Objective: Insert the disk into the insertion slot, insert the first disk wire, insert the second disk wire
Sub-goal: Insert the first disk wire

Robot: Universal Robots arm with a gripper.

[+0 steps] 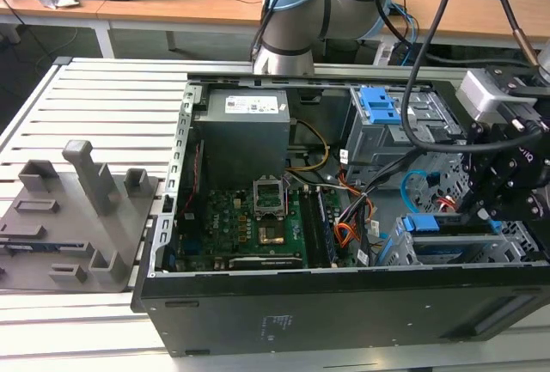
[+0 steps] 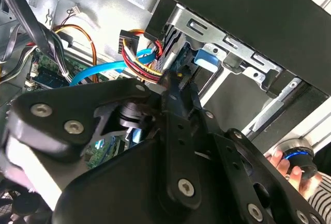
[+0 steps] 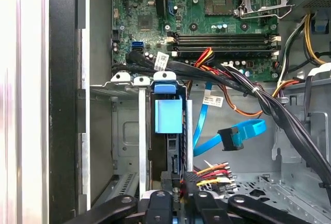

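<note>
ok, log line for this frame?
silver disk in blue plastic carrier: in grey metal slot | gripper: at disk's end, beside black red-yellow-wire plug | blue flat cable: end loose

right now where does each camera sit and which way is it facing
Exterior view: off the arm, raised, looking down into the open computer case; the arm and end effector show.
First wrist view: on the arm, looking down over the end effector at the disk and motherboard.
Second wrist view: on the arm, looking along the end effector toward the disk; a person's hand shows.
Shared: both wrist views show the disk and the blue cable.
</note>
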